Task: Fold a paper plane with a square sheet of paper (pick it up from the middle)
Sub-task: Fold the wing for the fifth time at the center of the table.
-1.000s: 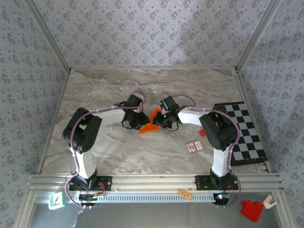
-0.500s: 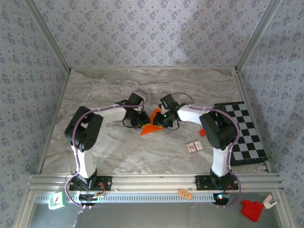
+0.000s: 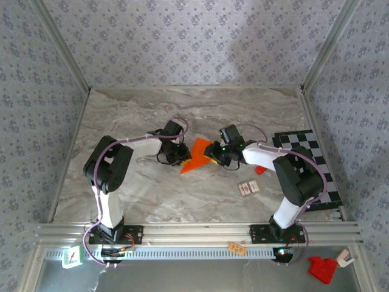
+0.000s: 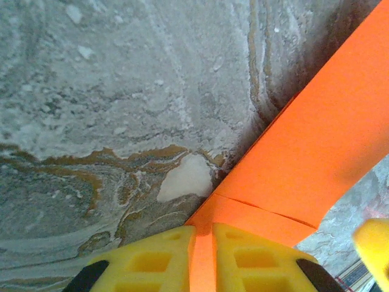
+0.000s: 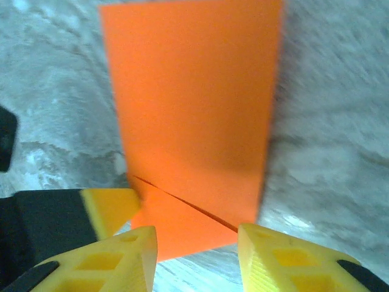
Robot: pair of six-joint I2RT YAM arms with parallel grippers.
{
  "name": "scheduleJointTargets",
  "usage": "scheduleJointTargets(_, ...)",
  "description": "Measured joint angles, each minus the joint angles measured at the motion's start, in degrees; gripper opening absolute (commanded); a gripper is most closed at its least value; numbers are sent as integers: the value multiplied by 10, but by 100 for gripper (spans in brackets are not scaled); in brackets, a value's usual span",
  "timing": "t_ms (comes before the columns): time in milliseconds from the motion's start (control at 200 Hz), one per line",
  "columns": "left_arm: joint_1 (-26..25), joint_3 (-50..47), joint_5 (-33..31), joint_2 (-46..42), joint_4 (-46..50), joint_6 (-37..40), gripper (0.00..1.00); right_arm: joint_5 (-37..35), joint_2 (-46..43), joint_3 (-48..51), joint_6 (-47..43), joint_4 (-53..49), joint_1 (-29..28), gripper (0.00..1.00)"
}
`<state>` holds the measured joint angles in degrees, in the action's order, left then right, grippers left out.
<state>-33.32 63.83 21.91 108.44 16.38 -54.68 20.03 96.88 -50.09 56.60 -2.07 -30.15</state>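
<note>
The square sheet of paper (image 3: 197, 156) is bright orange and folded into a pointed, creased shape on the marble table (image 3: 140, 115). My left gripper (image 3: 180, 155) is at its left edge. In the left wrist view, that left gripper (image 4: 203, 230) is shut on a flap of the paper (image 4: 316, 146), and a fold line runs just beyond the yellow fingertips. My right gripper (image 3: 216, 156) sits just to the right of the sheet. Seen from the right wrist, the right gripper (image 5: 197, 236) is open, with the paper (image 5: 194, 103) lying ahead and its near edge reaching between the fingertips without touching them.
A black-and-white checkered board (image 3: 310, 167) lies at the right side of the table. A small red block (image 3: 259, 170) and a small printed card (image 3: 248, 188) sit near the right arm. Patterned walls close in the table at the back and on both sides.
The right gripper has opened, let go of the paper and pulled back to the right. The paper now lies flatter and shows more. The left gripper keeps its grip.
</note>
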Motion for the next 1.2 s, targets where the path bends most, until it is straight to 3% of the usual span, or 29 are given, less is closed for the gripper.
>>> scheduleJointTargets(360,2,-3,7,0,-6,-9,17,-3,22,13,69,32,-15,41)
scheduleJointTargets(925,2,-4,8,0,-9,-9,18,-40,-10,38,90,31,-16,42)
scheduleJointTargets(1199,2,-4,8,0,-10,-9,18,-23,5,38,93,54,-15,41)
